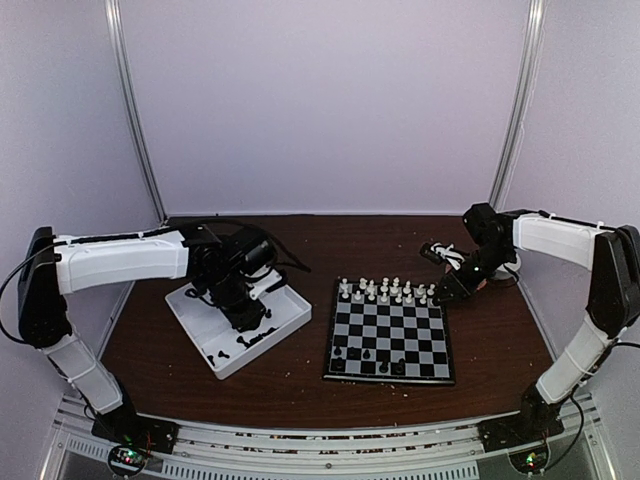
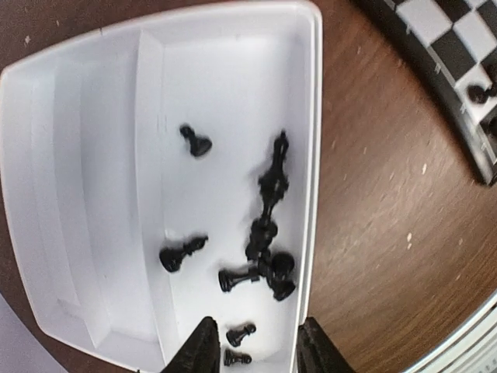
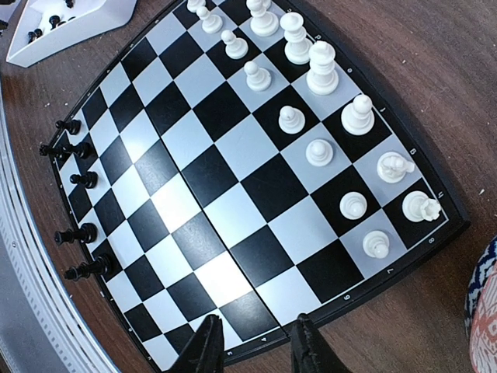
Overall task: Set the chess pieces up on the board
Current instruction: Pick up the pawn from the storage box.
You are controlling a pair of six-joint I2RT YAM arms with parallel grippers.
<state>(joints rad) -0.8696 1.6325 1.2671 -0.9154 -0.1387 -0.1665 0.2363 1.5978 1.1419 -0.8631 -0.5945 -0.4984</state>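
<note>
The left fingers (image 2: 203, 351) stand partly open over the tray (image 2: 93, 171) and hold nothing. Two small black pieces (image 2: 241, 334) lie on the tray floor just ahead of the gap. The right fingers (image 3: 208, 343) are likewise parted and empty, hovering above a side border of the board (image 3: 225, 183).

Step in hand, as judged: pick one black piece from the tray and transfer it to the board, which sits on the desk (image 2: 373, 233) near the tray.

Procedure:
1. Select an isolated piece. Avoid the tangled cluster (image 2: 268, 256) beside the tray wall.
2. Align the fingers across the piece, lower until both tips bracket it, then close.
3. Lift clear of the tray wall before traversing.
4. Set the piece upright, centred in its square, without brushing its neighbours.

Count:
- Black pieces in tray: about ten. The cluster prevents an exact figure.
- Black pieces on board: about six, along one edge.
- White pieces (image 3: 322, 66): fourteen visible at the opposite edge, where the right wrist view crops the far end.
- Tray: one. Board: one.
</note>
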